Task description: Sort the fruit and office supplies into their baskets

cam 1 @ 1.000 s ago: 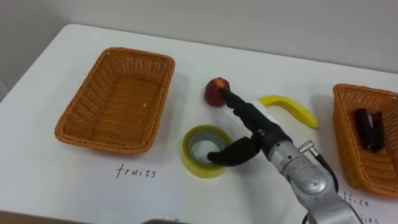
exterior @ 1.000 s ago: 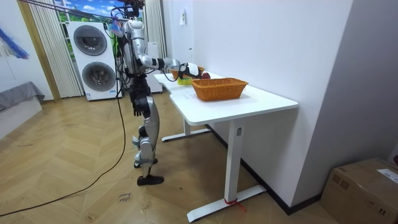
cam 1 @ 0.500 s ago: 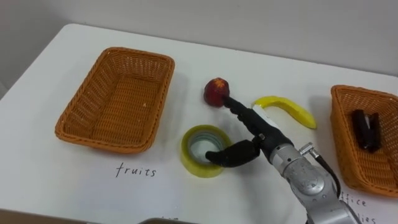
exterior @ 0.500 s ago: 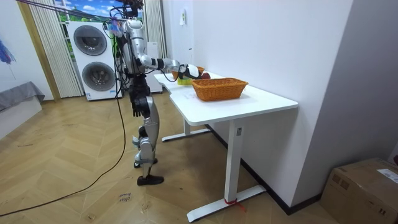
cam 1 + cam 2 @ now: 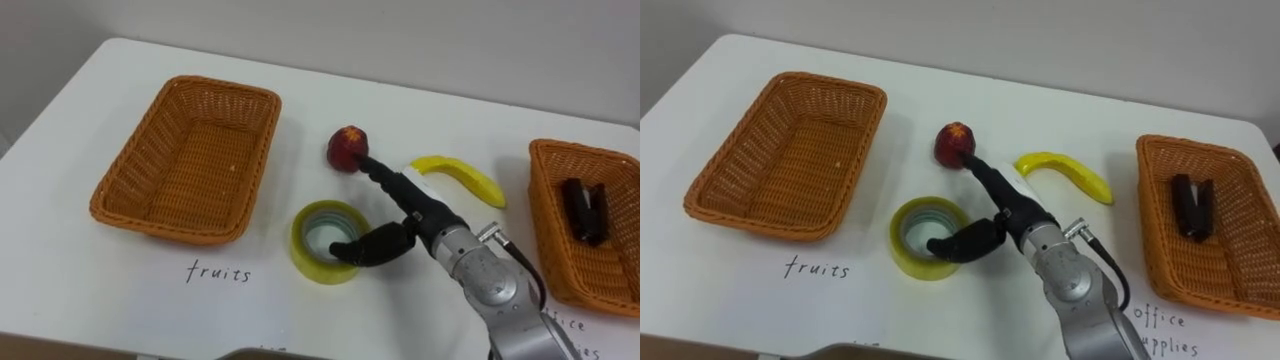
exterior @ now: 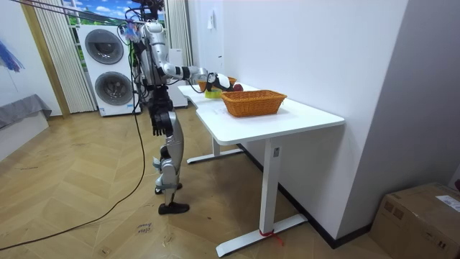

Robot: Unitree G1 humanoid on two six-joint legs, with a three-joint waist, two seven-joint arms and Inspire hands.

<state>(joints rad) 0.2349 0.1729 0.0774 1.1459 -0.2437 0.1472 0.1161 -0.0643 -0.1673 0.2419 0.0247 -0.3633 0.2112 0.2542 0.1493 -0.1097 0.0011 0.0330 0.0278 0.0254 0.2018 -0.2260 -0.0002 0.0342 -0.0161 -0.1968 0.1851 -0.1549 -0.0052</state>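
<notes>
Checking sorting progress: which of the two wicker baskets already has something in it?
The basket on the robot's right: a dark stapler-like item lies inside it. The left basket holds nothing.

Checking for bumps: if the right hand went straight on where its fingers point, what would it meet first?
Probably the red fruit: the straight fingers of the right hand point at it and look nearly against it, though depth is unclear.

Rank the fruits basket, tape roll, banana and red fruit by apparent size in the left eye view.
1. fruits basket, by far
2. tape roll
3. banana, longer than the roll but thinner, so these two are close
4. red fruit
</notes>
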